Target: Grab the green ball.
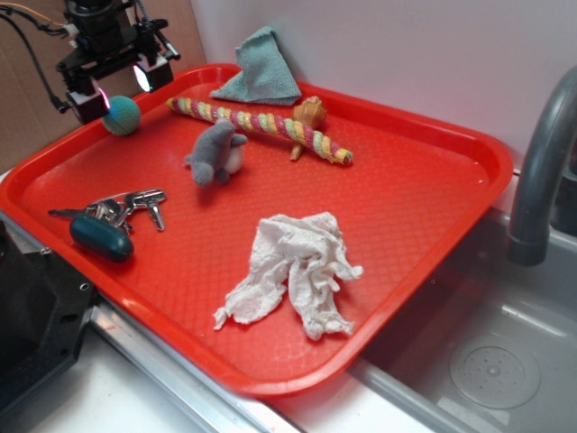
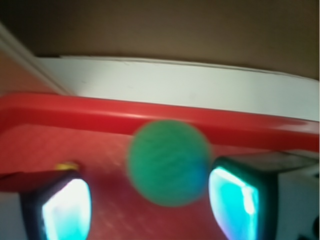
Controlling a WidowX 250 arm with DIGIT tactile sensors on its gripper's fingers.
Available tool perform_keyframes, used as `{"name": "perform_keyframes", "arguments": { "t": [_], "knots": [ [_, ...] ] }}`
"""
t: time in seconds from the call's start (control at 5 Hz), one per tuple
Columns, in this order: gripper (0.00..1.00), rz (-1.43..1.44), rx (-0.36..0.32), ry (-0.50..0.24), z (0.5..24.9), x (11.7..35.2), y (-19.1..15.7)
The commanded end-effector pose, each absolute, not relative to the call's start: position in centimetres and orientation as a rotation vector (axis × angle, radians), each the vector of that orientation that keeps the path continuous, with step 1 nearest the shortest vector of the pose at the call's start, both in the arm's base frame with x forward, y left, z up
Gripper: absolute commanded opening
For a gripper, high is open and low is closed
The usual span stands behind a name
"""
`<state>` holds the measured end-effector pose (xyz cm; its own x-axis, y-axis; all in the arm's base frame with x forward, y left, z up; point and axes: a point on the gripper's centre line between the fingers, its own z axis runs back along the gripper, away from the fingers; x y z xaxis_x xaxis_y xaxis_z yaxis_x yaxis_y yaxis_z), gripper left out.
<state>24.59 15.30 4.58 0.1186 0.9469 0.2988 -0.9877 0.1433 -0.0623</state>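
In the wrist view the green ball is blurred, its texture lost, and both glowing fingertips are cut off by the bottom edge. In the exterior view the arm above the gripper runs off the top, and the faucet off the right edge.

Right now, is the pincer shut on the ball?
No, in the wrist view the ball sits between the open pincer pads with a gap on the left only.

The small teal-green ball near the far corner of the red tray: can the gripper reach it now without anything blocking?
Probably yes. The gripper is open directly above the small teal-green ball, and the wrist view shows the ball between the two fingers. The grey plush toy lies apart, so nothing blocks it.
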Motion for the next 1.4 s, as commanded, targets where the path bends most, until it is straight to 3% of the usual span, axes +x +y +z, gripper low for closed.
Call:
{"name": "perform_keyframes", "arguments": {
  "t": [0.0,0.2,0.4,0.6,1.0,1.2],
  "knots": [
    [1.00,1.410,0.208,-0.268,4.1,23.9,16.4],
    [1.00,1.430,0.225,-0.236,4.6,22.4,16.1],
    [1.00,1.446,0.225,-0.273,6.1,20.9,15.5],
    [1.00,1.444,0.180,-0.330,7.8,19.3,14.9],
    [1.00,1.465,0.160,-0.306,7.0,18.7,16.3],
    [1.00,1.431,0.152,-0.336,6.0,19.6,17.6]
  ]
}}
